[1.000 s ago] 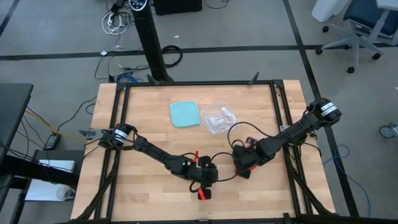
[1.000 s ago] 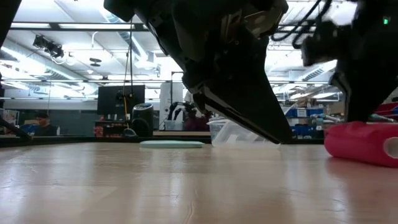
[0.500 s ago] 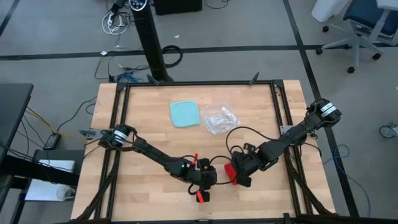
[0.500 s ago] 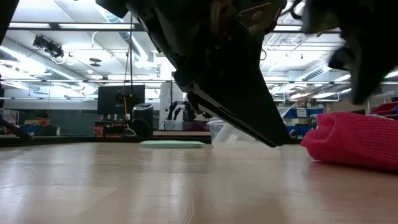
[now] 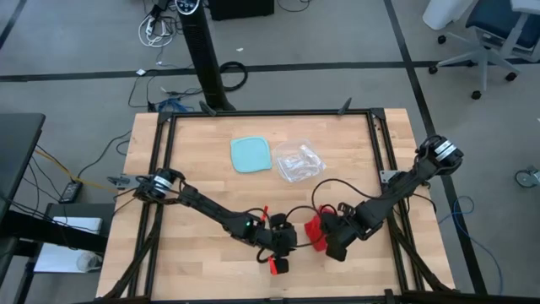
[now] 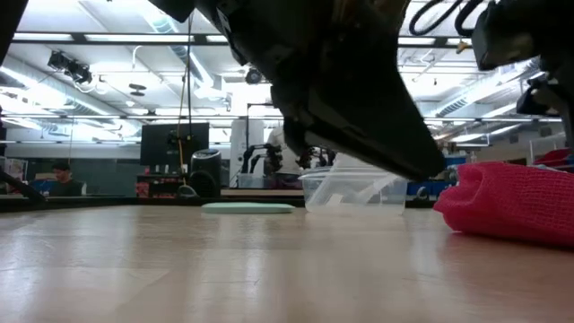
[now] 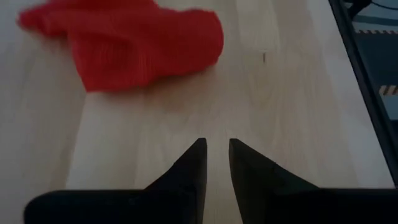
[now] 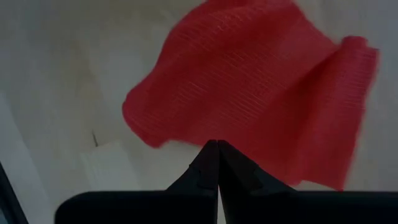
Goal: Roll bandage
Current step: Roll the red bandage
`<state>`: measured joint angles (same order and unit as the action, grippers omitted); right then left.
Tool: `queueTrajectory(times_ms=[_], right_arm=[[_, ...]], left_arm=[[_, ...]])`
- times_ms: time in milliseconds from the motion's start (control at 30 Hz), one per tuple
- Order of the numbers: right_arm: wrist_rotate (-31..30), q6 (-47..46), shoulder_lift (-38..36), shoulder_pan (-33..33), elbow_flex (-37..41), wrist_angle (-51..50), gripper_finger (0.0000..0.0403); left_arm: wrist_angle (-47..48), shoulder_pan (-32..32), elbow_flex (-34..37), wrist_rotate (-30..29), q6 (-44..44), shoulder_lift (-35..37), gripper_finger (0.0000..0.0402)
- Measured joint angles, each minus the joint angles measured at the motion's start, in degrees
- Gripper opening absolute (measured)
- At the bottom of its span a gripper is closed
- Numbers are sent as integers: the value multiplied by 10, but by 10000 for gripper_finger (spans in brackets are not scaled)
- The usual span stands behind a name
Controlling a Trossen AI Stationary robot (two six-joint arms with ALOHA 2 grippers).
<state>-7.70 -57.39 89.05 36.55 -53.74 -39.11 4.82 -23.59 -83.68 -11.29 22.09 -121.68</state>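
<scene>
The red bandage (image 5: 314, 231) lies as a loose, slumped heap on the wooden table near its front edge. It also shows in the low view (image 6: 513, 202) and in both wrist views (image 7: 134, 46) (image 8: 249, 87). My right gripper (image 8: 217, 149) is shut and points steeply down over the heap's edge, at the bandage's right in the high view (image 5: 332, 245). My left gripper (image 7: 215, 152) stands just left of the heap (image 5: 291, 240), aimed at it. Its fingers are a narrow gap apart with nothing between them. My right gripper's shut fingertips (image 8: 211, 163) stand over the edge of the bandage heap (image 8: 186, 134), coming from above. I cannot tell whether they touch the cloth. The heap rests slack on the table.
A light-blue square lid (image 5: 251, 155) and a clear plastic container (image 5: 297, 160) lie toward the table's far side. A black frame rail (image 5: 384, 169) runs around the tabletop. Bare wood lies at the near left.
My right gripper has gone toward the table's near edge, staying shut, and has turned a little. The bandage, a tight roll in the low view a second ago, has slumped into a loose, wider heap.
</scene>
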Motion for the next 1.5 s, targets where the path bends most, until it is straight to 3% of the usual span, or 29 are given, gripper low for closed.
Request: queueTrajectory(times_ms=[433,567,767,900,1033,1200,1500], right_arm=[[-7,44,68,-4,32,157,4],[-6,71,98,-16,32,246,2],[-20,108,123,-37,31,314,2],[-36,142,127,-58,31,343,1],[-34,190,127,-83,15,338,2],[-33,250,127,-101,-30,310,2],[-40,222,126,-71,-134,66,2]], left_arm=[[-7,3,0,-3,-36,0,72],[16,-29,0,-57,-34,17,72],[56,-91,0,-184,-36,43,72],[33,-127,-1,-204,-40,51,72],[-18,-157,1,-204,-43,48,72],[-168,-179,27,-183,-58,47,72],[-403,-180,100,-98,-4,47,72]])
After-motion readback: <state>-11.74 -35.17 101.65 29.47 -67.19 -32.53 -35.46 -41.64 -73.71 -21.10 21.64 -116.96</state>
